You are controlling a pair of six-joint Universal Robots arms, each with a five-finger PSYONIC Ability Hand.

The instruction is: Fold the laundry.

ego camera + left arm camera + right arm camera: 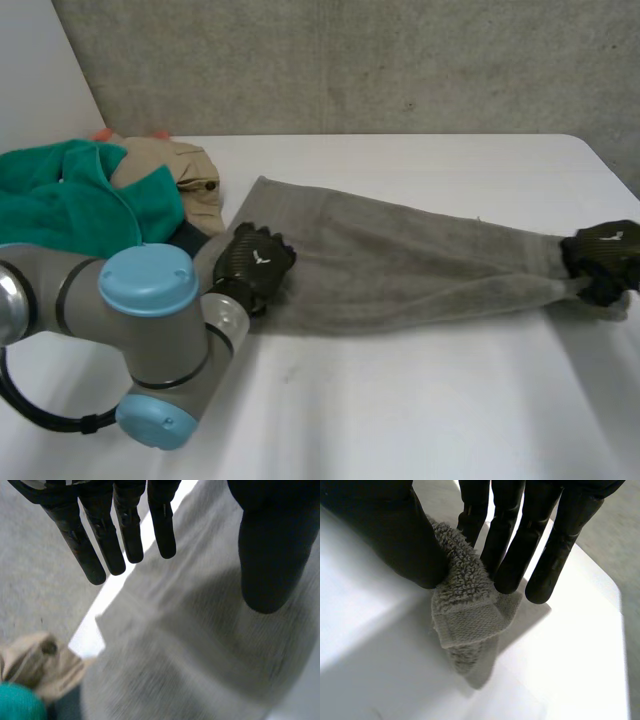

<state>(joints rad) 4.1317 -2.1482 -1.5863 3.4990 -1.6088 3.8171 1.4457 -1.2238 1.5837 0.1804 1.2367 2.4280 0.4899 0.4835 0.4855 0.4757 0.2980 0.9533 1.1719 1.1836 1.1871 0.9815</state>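
Note:
A grey towel [400, 260] lies stretched in a long band across the white table [400, 410]. My left hand [255, 262] hovers over its wide left end. In the left wrist view, that hand [127, 525] is open, with straight fingers and the thumb apart above the towel [190, 645]. My right hand [603, 258] sits at the bunched right end, close to the table's right edge. In the right wrist view, its thumb [395, 535] and fingers pinch a hemmed corner of the towel [470, 620] just above the table.
A pile of other laundry sits at the back left: a teal cloth [60, 205] and a tan garment [185, 170], both close to my left hand. They also appear beyond the towel's edge as the teal cloth [17, 705] and tan garment [40, 665].

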